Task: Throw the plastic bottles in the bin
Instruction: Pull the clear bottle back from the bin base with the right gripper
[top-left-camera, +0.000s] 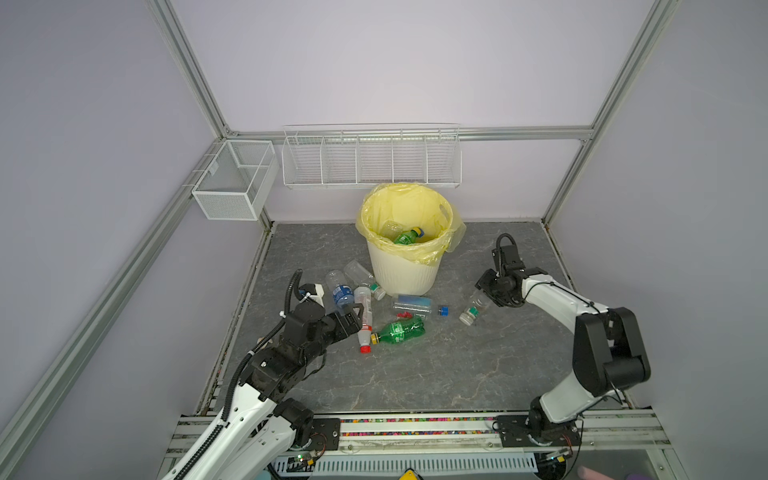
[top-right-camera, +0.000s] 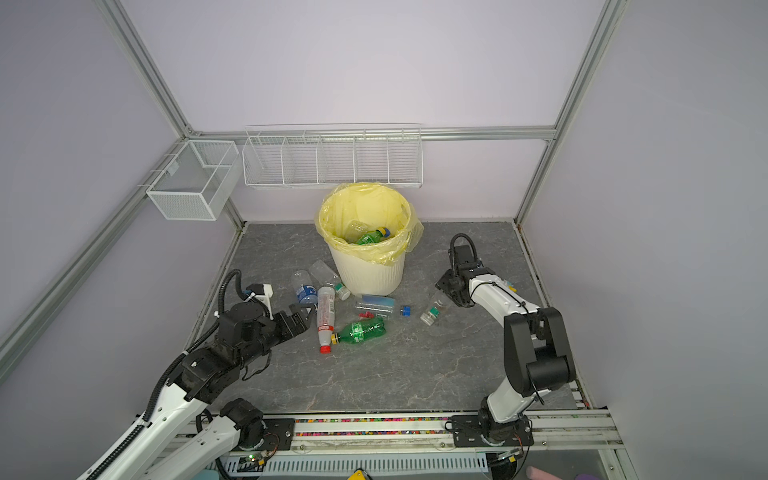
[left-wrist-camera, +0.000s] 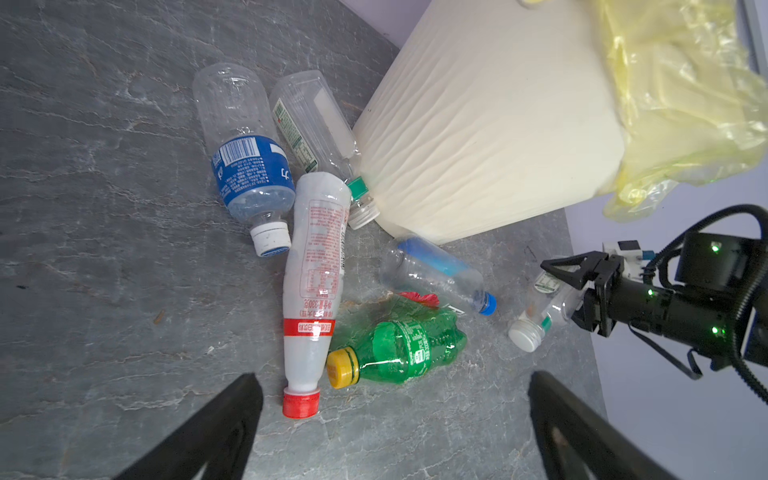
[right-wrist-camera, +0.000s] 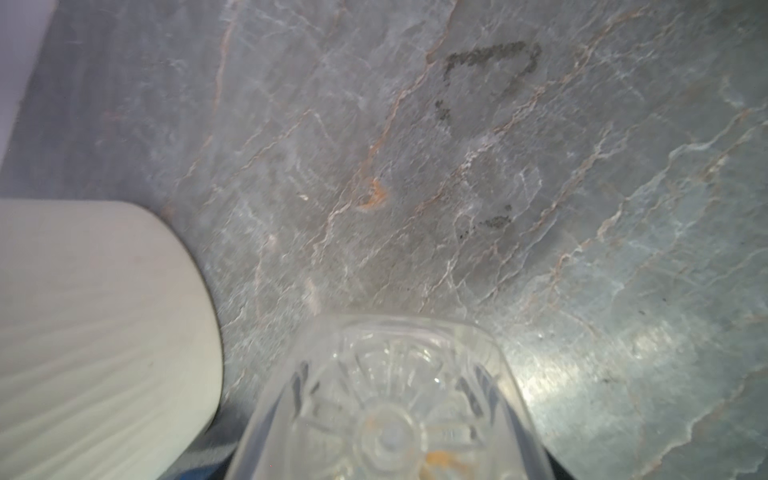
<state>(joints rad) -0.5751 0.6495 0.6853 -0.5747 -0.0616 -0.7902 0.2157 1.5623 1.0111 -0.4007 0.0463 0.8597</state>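
Nearest the lens, along the front edge: metal rail (top-left-camera: 415, 426) carrying both arm bases. Beyond it, grey veined counter (top-left-camera: 415, 374), walled by pale lilac panels (top-left-camera: 395, 62). Hung at the back: white mesh basket (top-left-camera: 235, 183) and wire rack (top-left-camera: 370, 160).

At left, left tool (top-left-camera: 355, 318): spread wide, holding nothing, just beside the red-capped bottle (top-left-camera: 364, 320). Lying flat around that, in front of the bin (top-left-camera: 405, 270):
- blue-labelled bottle (top-left-camera: 340, 291)
- clear green-banded bottle (top-left-camera: 361, 274), cap right by the bin's foot
- green bottle (top-left-camera: 401, 331)
- blue-capped bottle (top-left-camera: 411, 304)

In the middle, bin upright, yellow bag (top-left-camera: 399, 203) over its rim, second green bottle (top-left-camera: 407, 236) inside.

At right, right tool (top-left-camera: 488, 297): pinching the base end of a white-capped bottle (top-left-camera: 471, 311), tilted cap-down, apart from the bin.
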